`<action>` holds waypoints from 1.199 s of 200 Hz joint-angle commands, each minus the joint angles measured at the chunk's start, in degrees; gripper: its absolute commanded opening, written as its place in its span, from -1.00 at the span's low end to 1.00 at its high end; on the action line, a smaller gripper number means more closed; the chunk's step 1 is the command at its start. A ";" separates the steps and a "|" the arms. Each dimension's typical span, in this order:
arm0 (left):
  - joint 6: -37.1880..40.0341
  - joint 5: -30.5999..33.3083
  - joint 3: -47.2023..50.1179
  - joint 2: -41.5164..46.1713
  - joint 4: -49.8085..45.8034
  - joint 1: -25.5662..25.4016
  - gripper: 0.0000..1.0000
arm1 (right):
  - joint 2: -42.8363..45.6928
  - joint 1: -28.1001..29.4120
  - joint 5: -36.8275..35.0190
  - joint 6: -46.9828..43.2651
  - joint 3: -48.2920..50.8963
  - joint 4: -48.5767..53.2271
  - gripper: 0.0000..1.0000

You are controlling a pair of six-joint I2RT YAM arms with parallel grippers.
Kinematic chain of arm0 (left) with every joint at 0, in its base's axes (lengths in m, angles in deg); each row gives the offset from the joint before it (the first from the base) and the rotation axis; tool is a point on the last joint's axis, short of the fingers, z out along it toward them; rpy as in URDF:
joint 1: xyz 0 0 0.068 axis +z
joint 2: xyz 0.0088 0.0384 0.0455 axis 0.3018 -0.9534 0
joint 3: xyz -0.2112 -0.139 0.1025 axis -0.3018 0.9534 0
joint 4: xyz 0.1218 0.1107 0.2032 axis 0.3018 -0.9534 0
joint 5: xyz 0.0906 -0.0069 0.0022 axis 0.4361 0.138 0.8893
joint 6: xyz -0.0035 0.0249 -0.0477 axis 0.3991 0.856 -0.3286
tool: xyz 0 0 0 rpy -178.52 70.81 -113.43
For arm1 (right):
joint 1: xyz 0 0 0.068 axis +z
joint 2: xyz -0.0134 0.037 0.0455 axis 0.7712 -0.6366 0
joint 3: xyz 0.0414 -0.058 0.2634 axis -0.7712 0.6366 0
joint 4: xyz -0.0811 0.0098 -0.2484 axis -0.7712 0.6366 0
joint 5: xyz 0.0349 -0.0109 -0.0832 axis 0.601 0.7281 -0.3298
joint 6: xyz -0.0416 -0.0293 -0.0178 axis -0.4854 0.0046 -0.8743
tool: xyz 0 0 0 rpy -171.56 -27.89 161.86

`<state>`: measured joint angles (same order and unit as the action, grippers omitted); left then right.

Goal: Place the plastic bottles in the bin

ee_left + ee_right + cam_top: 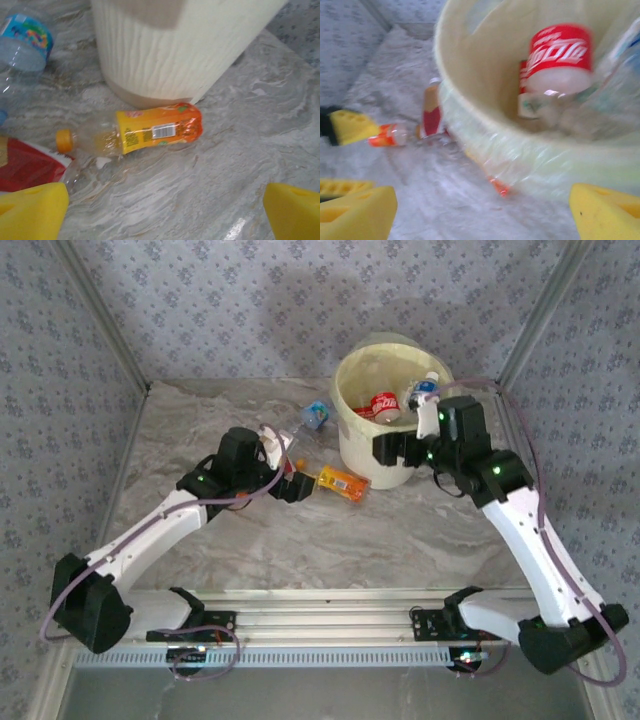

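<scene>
Moving well above the table (240, 165), the left gripper (163, 202) holds its yellow fingers spread wide with nothing between them. The orange-labelled bottle (150, 132) lies on its side just ahead of those fingers, a little left of centre, with the bin (165, 50) rising directly beyond it. Its long axis runs crosswise, cap toward the left finger, so it lies roughly along the line on which the fingers close; a wrist turn looks needed before closing across its body. A red-labelled bottle (30, 165) sits close by the left finger, and a blue-labelled bottle (27, 40) lies farther ahead on the left. The right gripper (480, 207), fingers likewise apart and empty, sits at the bin's rim, a cola bottle (560, 55) inside ahead of it, so the left arm is clearly nearer.
</scene>
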<state>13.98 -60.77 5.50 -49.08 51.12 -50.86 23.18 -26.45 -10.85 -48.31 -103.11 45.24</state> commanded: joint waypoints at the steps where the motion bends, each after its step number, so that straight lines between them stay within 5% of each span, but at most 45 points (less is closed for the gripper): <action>1: -4.48 0.77 -5.09 -3.97 -4.59 4.31 0.97 | 4.88 2.75 6.14 4.19 5.62 -5.95 0.89; 87: -20.11 15.06 -21.96 -21.78 -21.33 8.29 0.93 | 11.50 11.32 2.39 13.06 19.01 -11.27 1.00; 165: -25.60 11.33 -33.97 -38.10 -27.74 11.58 0.86 | 15.58 11.99 -6.74 21.20 23.82 -11.52 1.00; 240: -25.24 9.78 -39.26 -47.31 -29.83 13.21 0.83 | 13.30 13.41 -7.60 20.79 22.77 -11.11 1.00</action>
<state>-10.56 -49.42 -31.35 -94.34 23.45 -38.17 36.89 -13.54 -17.10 -28.57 -78.63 33.07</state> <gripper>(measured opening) 0.914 0.999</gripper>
